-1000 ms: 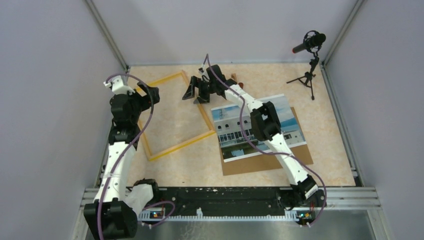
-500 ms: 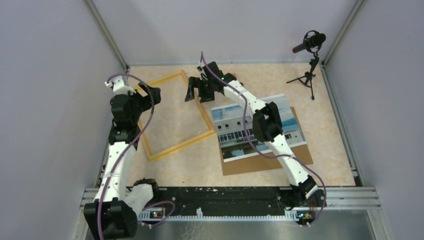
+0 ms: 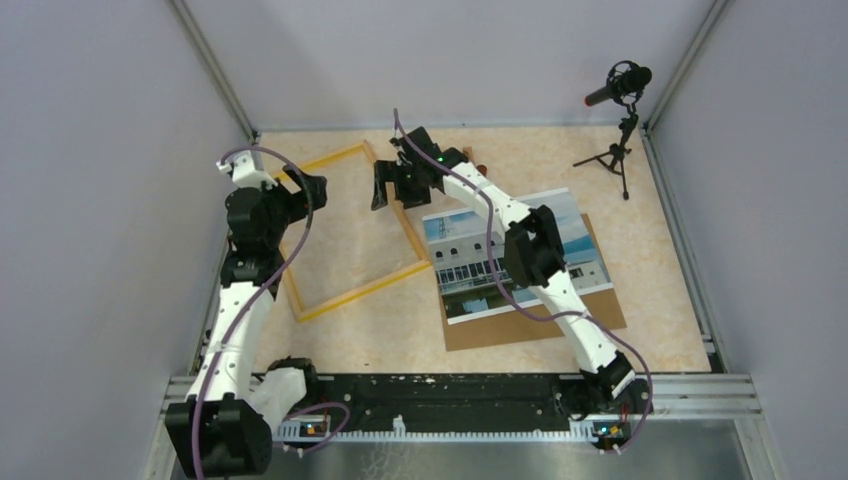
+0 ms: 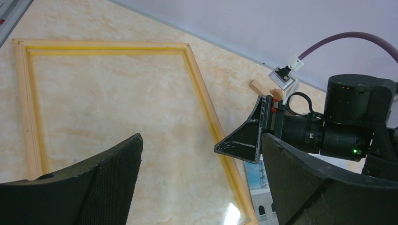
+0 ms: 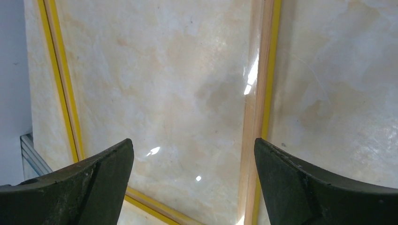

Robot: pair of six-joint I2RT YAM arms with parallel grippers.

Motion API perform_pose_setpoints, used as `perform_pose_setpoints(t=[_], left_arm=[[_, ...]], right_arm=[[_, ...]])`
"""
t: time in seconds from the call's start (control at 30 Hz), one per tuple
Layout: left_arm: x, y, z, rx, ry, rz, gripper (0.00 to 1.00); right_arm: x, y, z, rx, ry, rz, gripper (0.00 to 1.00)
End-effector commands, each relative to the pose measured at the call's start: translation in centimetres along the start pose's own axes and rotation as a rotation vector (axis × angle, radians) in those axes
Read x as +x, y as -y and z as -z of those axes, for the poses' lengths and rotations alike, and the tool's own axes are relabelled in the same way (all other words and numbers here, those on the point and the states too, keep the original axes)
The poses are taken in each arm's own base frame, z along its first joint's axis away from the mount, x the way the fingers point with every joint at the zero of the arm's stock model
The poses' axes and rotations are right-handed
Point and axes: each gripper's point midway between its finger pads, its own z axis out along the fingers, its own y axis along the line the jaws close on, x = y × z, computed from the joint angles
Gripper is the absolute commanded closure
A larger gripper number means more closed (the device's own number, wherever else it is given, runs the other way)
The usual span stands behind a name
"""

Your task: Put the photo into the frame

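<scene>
Yellow-orange, the frame is lying flat beneath the left gripper and right gripper, both spreading wide and empty, while the photo, lengthwise left-to-right on the brown board, is sitting just right, nearer the right of the 2 arms.

Yellow-painted wooden frame on glossy marbled table.

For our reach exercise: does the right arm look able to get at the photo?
Probably yes: the photo lies bare on the backing board, and the open right gripper holds nothing.
</scene>
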Motion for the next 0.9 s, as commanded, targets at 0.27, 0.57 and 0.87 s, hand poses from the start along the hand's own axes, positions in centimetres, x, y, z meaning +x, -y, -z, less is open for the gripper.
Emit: perform_pose_setpoints(t=[0.27,0.57,0.87], left_arm=[[-0.6,-1.0,-0.8,-0.057,0.034,-0.007,0.01],[2.8,-10.8,1.3,-0.572,-0.058,0.141,0.02],[10.4,-19.5,4.1,-0.772,-0.126,0.346,0.02]], right_arm=[[0.6,-2.0,1.7,-0.035,0.002,0.049,0.16],[2.1,-1.2,0.5,-0.047,-0.03,0.059,0.23],[4.0,-1.8,-0.4,-0.137,-0.075,0.024,0.33]])
